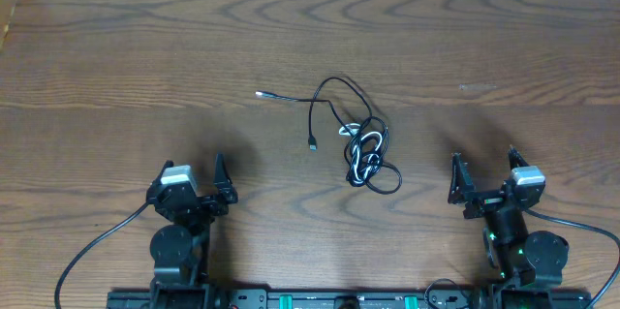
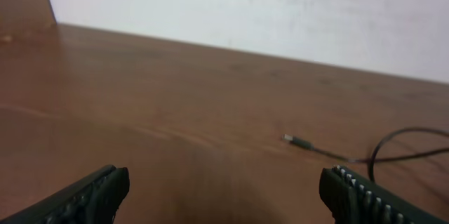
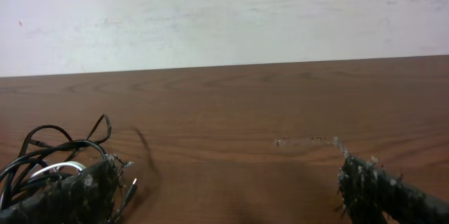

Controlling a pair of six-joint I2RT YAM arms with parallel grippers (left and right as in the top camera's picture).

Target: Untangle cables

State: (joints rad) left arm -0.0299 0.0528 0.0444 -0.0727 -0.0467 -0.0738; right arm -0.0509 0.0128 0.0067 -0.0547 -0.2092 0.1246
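Lying in one knot at mid-table, the black cable [image 1: 311, 120] and white cable [image 1: 366, 144] are not yet parted — all the work seems left — while the left gripper [image 2: 224, 182] and right gripper [image 3: 226, 171], both spread wide and empty, sit near, well apart from the tangle.

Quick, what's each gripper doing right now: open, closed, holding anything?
Left gripper: open, holding nothing.
Right gripper: open, holding nothing.

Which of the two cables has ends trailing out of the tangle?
The black cable: its plug ends trail left; the white cable lies wholly bundled up.
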